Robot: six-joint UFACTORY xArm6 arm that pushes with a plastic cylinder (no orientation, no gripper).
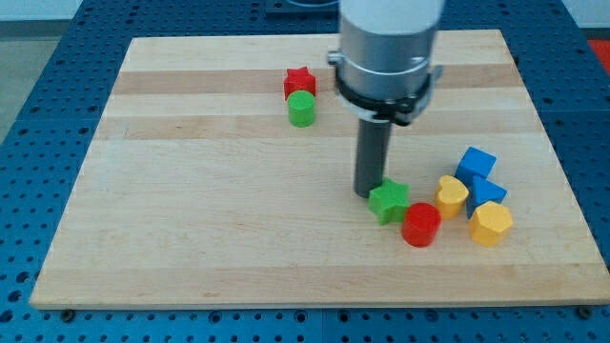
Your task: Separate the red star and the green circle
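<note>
Camera view cuts off the arm's upper part; my tip (370, 195) touches the green star block (389, 201) near the wooden desk's (191, 238) right edge. Toward the top edge, the red star block (299, 82) touches the green circle block (301, 110). No fingers exist.

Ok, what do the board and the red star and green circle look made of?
The board looks like pale wood with a matt finish: grain and lengthwise plank bands show. The red star and the green circle, touching each other, look like painted wood or plastic, evenly coloured with a slight sheen; which, I cannot tell. My tip is beside the green star.
</note>
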